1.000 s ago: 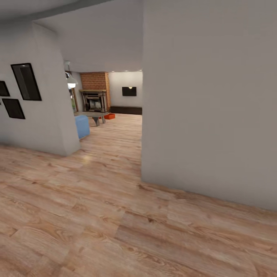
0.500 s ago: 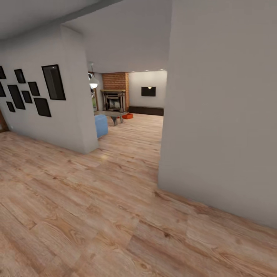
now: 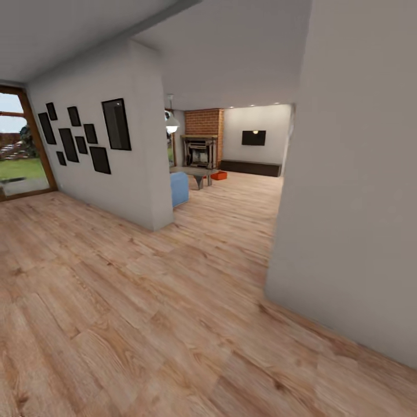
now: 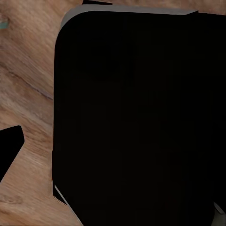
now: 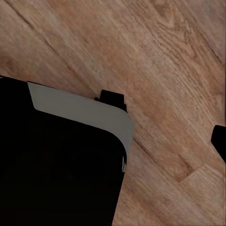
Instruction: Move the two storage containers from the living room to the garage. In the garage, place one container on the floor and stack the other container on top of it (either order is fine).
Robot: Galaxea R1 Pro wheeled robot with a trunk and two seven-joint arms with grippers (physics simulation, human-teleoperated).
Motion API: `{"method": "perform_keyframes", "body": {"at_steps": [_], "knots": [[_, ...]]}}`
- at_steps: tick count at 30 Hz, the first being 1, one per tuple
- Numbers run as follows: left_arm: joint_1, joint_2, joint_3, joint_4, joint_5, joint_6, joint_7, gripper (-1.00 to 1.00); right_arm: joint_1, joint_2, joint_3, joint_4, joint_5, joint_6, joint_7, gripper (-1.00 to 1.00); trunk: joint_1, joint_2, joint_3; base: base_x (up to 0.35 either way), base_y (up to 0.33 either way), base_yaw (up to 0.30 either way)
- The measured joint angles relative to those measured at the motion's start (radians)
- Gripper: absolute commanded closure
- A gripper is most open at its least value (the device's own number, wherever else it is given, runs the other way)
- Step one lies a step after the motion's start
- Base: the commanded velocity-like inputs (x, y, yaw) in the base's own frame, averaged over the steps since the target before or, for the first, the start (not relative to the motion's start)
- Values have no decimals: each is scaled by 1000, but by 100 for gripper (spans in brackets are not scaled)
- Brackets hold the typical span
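Looking down a light wood plank hallway floor [image 3: 145,301], one small orange-red storage container [image 3: 219,175] sits way off at 12 o'clock by the red brick fireplace [image 3: 204,136], can't tell either tool's state.

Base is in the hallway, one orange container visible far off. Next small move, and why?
Probably drive forward through the opening toward the orange-red storage container, which sits on the wood floor near the brick fireplace. It looks far beyond arm reach, and the right-hand wall stands close, so keeping left seems wise.

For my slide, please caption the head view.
Hallway view toward the living room: orange-red storage container beside the brick fireplace.
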Motion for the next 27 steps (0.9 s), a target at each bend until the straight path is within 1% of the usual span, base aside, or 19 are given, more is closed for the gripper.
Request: {"method": "perform_keyframes", "body": {"at_steps": [6, 20, 27], "knots": [[0, 0, 0, 0, 0, 0, 0, -100, 0, -3, 3, 0, 1, 8, 0, -100, 0, 0, 0, 322, 0, 61], [0, 0, 0, 0, 0, 0, 0, -100, 0, -5, 13, 0, 14, 2, 1, -100, 0, 0, 0, 322, 0, 3], [0, 1, 0, 0, 0, 0, 1, -100, 0, 1, 8, 0, 13, 4, 13, -100, 0, 0, 0, 322, 0, 5]]}}
